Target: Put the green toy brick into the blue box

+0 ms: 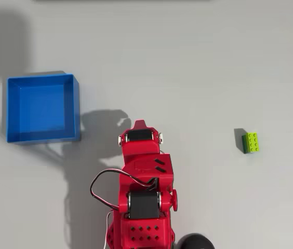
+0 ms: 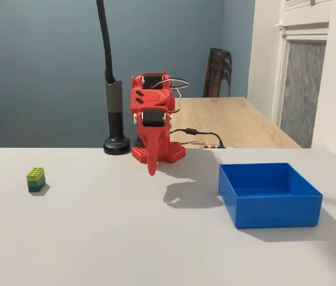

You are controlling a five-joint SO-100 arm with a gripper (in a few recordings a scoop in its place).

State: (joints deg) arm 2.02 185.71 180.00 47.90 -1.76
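On the left of the overhead view you have the blue box (image 1: 76, 108), square and open-topped, resting flat on the pale grey surface (image 1: 198, 67). Just right of it and lower in that picture stands your red arm (image 1: 144, 192), folded up over its base, with the fingers (image 2: 152, 162) sticking out in front of the body and pointing down close to the surface; in the fixed view they look pressed together into one narrow red tip, with nothing between them. Well apart to the right in the overhead view lies the green toy brick (image 1: 252, 142), studs up, alone on the surface and touching nothing. So the fingers sit between box and brick, nearer the box, and the brick is clear of them. In the fixed view the sides swap: the brick (image 2: 36, 179) is at the left, the arm (image 2: 153, 119) in the middle by a black lamp stand (image 2: 115, 113), the box (image 2: 270, 205) at the right.
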